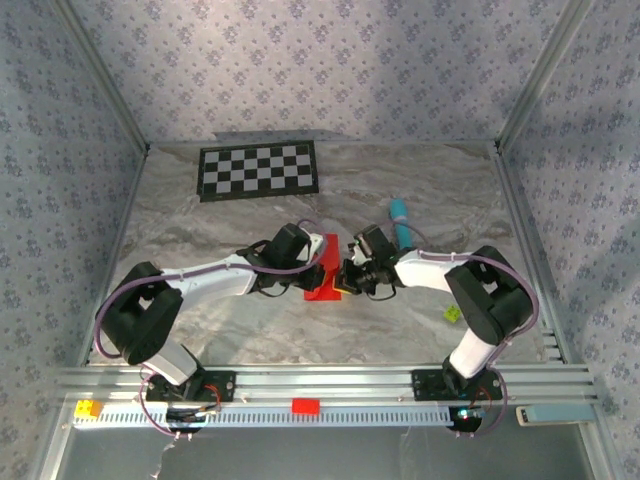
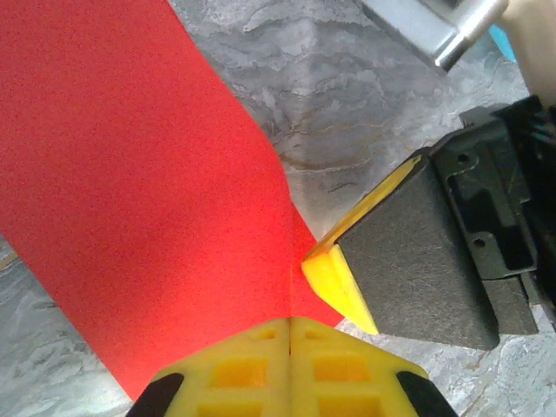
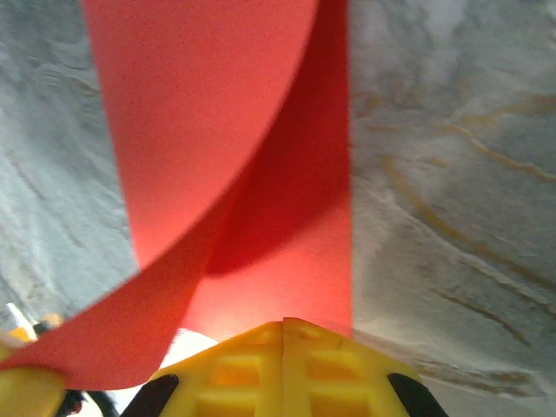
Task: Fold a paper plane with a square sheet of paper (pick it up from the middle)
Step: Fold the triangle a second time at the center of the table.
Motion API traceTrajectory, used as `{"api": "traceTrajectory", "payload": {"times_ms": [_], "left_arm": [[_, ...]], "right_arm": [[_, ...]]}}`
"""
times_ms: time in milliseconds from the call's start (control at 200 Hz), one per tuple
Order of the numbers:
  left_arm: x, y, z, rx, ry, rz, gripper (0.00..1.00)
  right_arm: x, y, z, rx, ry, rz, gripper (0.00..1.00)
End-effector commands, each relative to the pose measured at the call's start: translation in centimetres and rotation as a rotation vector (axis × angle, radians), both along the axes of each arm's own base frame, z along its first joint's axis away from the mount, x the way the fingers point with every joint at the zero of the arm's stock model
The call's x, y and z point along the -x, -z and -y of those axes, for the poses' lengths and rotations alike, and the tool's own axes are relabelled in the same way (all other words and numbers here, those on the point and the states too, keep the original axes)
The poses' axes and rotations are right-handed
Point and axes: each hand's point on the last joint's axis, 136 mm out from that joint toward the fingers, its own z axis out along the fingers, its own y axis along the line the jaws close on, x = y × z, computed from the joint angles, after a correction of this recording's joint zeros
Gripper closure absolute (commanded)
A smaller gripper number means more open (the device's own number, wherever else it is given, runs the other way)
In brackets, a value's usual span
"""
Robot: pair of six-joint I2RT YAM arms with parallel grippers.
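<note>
Square sheet of paper (image 1: 322,264), bright red, is lying at the middle of the table (image 1: 180,220), caught between the two arms. It is behaving as thin, light, floppy stock. In the right wrist view one flap is curling over the layer beneath, so it is likely to buckle or tear if the arms pull apart. Holding it at an edge close to the fold line is looking like the safest grip.

The left gripper (image 2: 288,328) is clamping shut on the sheet's near point. The right gripper (image 3: 283,330) seems to be pinching it too, though that close view is blurred. Both sets of fingers are working just beside each other, risking a bump. A teal stick (image 1: 399,213) is lying near the right arm, and a checkerboard (image 1: 260,170) is sitting well apart at the back.
</note>
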Motion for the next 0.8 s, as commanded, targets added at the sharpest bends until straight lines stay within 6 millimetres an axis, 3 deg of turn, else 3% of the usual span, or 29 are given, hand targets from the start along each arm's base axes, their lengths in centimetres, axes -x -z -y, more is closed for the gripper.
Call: {"api": "traceTrajectory", "payload": {"times_ms": [0,175,275,595,710,795], "left_arm": [[-0.2,-0.3,0.3,0.055,-0.013,-0.024,1.0],[-0.2,-0.1,1.1,0.1,-0.027,-0.065,1.0],[-0.3,0.0,1.7,0.138,-0.049,-0.089,1.0],[-1.1,0.2,2.4,0.18,-0.09,-0.107,1.0],[-1.1,0.2,2.3,0.173,-0.091,-0.104,1.0],[-1.1,0.3,2.2,0.165,-0.091,-0.102,1.0]], "right_arm": [[0.9,2.1,2.1,0.145,-0.028,-0.027,0.99],[0.6,2.5,4.6,0.278,-0.048,-0.013,0.99],[0.0,1.7,5.1,0.286,-0.071,0.019,0.99],[-1.2,-2.3,1.3,0.044,-0.072,0.074,0.95],[-1.4,-2.2,0.3,-0.007,-0.057,0.058,0.94],[-1.4,-1.0,0.6,0.026,-0.043,0.026,0.95]]}}
